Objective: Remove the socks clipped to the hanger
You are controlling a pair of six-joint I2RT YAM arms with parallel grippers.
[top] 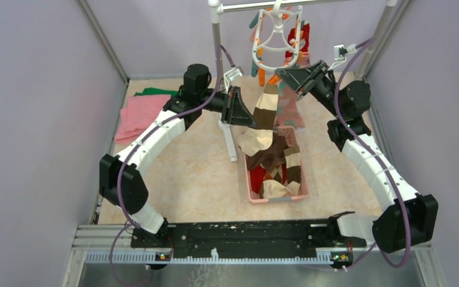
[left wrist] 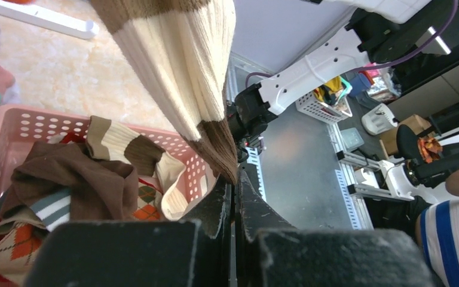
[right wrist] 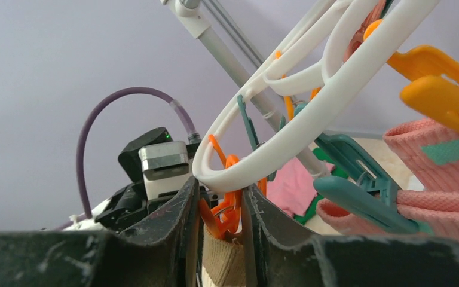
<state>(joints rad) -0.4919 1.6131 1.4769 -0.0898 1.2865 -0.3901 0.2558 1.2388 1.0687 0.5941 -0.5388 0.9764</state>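
Right hand [right wrist: 218,197] narrow, pinching orange peg [right wrist: 224,218]; I'd squeeze fully, then left hand [left wrist: 234,185], clamped on sock [left wrist: 179,72], pulls down gently.

No legible text or labels anywhere.

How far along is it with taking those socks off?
Done: several socks in the pink plastic basket. In hand: the left gripper clamps the brown striped sock by its lower end while the right gripper straddles the orange peg holding its top. Left: a pink sock and a red sock hang clipped.
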